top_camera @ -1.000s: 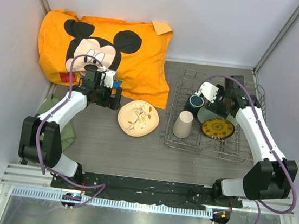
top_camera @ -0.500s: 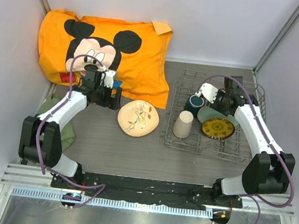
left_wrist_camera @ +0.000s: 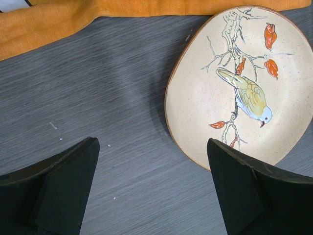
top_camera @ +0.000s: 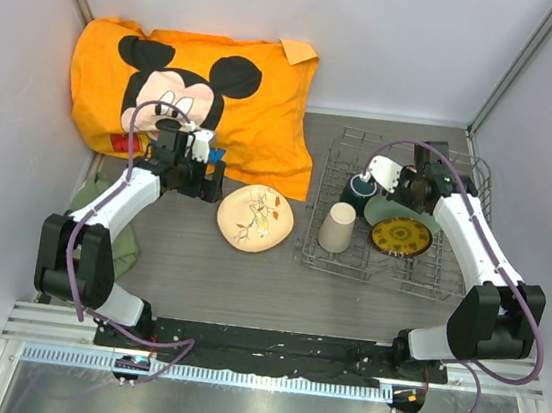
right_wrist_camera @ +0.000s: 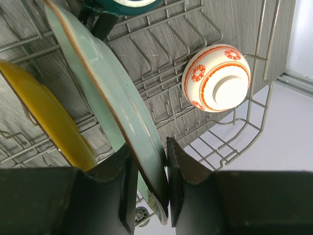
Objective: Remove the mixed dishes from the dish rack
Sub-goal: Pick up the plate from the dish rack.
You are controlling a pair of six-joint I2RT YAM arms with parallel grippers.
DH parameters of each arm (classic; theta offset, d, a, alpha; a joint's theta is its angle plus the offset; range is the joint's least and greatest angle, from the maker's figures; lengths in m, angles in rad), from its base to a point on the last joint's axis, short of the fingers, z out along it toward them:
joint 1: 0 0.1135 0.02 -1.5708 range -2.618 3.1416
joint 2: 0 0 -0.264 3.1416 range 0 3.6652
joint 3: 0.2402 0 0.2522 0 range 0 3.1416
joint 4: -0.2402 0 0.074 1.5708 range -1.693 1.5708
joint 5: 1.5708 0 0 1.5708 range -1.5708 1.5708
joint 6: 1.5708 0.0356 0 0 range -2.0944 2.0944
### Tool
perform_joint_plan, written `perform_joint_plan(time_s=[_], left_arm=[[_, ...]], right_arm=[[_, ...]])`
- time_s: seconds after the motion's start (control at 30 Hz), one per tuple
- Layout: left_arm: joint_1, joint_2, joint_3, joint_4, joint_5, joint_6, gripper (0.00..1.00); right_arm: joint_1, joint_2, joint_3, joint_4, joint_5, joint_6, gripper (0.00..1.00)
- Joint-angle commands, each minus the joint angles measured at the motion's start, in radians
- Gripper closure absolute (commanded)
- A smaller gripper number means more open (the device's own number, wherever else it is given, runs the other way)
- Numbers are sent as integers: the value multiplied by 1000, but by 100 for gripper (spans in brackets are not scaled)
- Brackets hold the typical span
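1. Left tool [left_wrist_camera: 150,147]: released, fingers spread wide over the grey bench [left_wrist_camera: 112,98]. You see it left of centre in the overhead view.
2. Cream floral plate [left_wrist_camera: 239,88]: flat on the bench at mid-frame in the overhead view, outside the rack. Its left edge lies between the left tool's fingers in the wrist view. Bird-and-branch pattern faces up.
3. Right tool [right_wrist_camera: 146,147]: clenched on the rim of the pale-green plate [right_wrist_camera: 122,112], one finger on each face.
4. Pale-green plate: on edge among the tines of the dish rack [top_camera: 349,266], at right of the overhead view.
5. Yellow-faced plate [right_wrist_camera: 44,112]: just beside the pale-green one, also in the rack.
6. Red-orange patterned bowl [right_wrist_camera: 216,84]: in a rack corner, foot turned toward the wrist camera.
7. Beige cup [top_camera: 338,227]: at the rack's lower left.
8. Dark teal mug [top_camera: 361,190]: just above the cup in the frame.
9. Orange cartoon pillow [top_camera: 194,96]: upper left, overhead view.
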Motion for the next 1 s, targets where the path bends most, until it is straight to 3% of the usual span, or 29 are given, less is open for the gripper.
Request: perform_joint_plan(time_s=[0.0,0.4,0.97], left_arm=[[3,-19,37,25,-3,10,3],[1,-20,40,27,3,8,3],[1,-33,45,25,14,14,3]], right_arm=[[-9,-56,10,51,4,-37,80],[-28,-114,68,6,-5,-106,99],[-40,-107,284,-116,-69,-132,99]])
